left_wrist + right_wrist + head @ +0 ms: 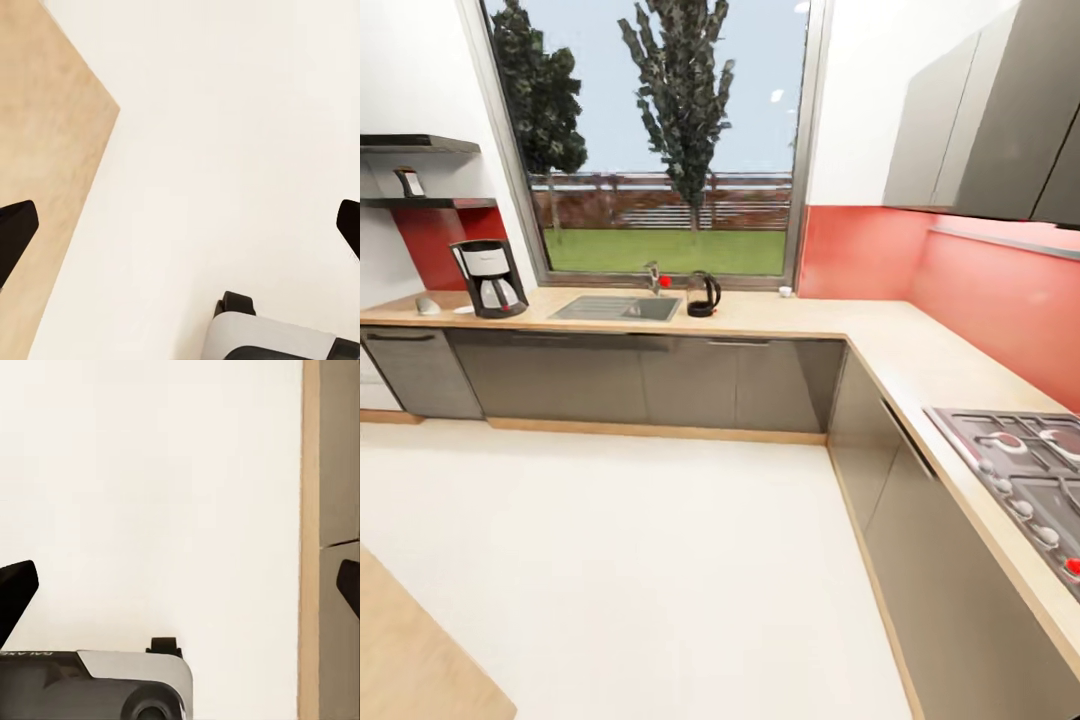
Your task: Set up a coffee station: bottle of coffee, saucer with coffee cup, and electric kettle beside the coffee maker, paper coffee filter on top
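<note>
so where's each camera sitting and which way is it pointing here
Head view: high on the robot, facing the L-shaped countertop with coffee maker, electric kettle, sink and stove; no arms in it.
Left wrist view: on the left arm, aimed down at the floor; left gripper fingertips spread at the edges, robot base below.
Right wrist view: likewise, right gripper open.
Both wrist views share pale floor and base.

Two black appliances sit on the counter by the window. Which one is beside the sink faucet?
The small rounded black electric kettle, right of the sink. The taller black boxy coffee maker stands further left, under the shelf.
</note>
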Tool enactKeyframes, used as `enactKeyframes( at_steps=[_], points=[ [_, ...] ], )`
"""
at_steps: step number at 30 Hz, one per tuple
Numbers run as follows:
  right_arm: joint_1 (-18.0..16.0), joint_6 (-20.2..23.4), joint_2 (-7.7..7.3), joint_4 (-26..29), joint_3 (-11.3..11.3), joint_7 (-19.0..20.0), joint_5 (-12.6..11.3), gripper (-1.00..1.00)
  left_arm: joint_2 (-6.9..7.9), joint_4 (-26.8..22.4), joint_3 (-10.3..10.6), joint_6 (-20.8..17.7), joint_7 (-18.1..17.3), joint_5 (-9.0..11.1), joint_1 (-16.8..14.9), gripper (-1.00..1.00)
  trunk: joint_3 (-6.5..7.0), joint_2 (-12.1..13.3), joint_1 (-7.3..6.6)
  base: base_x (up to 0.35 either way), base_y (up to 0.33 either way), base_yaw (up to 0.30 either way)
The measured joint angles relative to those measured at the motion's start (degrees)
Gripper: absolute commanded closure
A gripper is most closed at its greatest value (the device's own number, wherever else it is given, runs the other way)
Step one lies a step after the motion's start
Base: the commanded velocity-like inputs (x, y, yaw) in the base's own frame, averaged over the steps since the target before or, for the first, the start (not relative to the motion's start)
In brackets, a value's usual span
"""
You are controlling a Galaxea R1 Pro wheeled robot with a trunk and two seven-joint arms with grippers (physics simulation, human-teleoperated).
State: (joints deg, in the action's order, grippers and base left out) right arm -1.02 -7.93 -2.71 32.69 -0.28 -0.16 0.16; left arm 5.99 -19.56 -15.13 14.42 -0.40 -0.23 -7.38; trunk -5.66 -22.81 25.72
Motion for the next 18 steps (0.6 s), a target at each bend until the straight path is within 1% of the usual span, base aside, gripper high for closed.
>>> enactKeyframes(
  at_steps=[18],
  points=[
    [0.0, -0.02, -0.01, -0.05, 0.05, 0.0, 0.24, -1.0, 0.0, 0.0, 0.0, -0.02, 0.0, 0.0, -0.03, -1.0, 0.0, 0.0, 0.0, 0.334, 0.0, 0.003]
  ],
)
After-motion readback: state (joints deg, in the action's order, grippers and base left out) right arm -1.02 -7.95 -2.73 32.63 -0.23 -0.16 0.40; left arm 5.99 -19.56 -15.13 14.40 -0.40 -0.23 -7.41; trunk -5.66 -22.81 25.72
